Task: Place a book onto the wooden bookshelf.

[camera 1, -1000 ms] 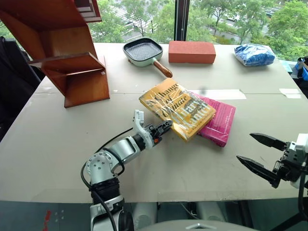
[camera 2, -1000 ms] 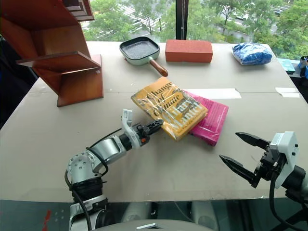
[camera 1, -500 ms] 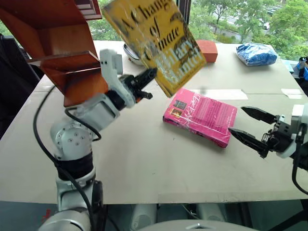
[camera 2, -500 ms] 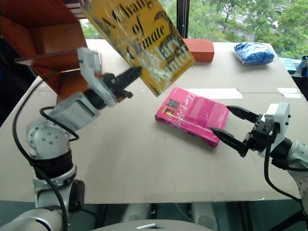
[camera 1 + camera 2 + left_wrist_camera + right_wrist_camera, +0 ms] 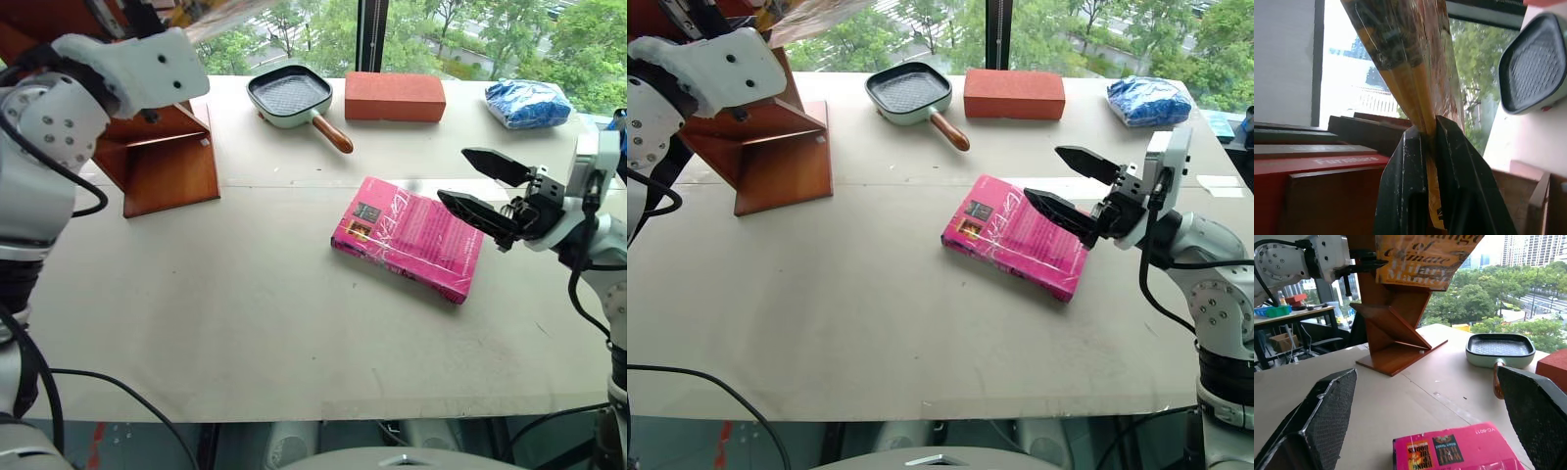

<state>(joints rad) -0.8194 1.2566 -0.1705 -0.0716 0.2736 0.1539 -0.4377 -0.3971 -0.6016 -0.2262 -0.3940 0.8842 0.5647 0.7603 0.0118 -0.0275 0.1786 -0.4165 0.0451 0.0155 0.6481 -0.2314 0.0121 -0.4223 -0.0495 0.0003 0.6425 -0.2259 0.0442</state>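
Note:
My left gripper (image 5: 1427, 126) is shut on the lower edge of the yellow-orange book (image 5: 1406, 63), holding it high in the air. From the right wrist view the book (image 5: 1425, 257) hangs in front of the upper part of the wooden bookshelf (image 5: 1393, 328), not resting on any board. In the left eye view only a corner of the book (image 5: 211, 12) shows at the top edge, above the bookshelf (image 5: 162, 162) at the table's far left. My right gripper (image 5: 480, 186) hovers open and empty over the right end of the pink book (image 5: 407, 235).
A pale green grill pan (image 5: 291, 96) with a wooden handle, a red-orange brick (image 5: 394, 96) and a blue bag (image 5: 527, 104) line the far edge of the table (image 5: 245, 323). The pink book lies flat near the middle.
My left arm has swung the book higher and to the left, up by the top of the bookshelf. My right gripper has risen and moved in over the pink book, still open.

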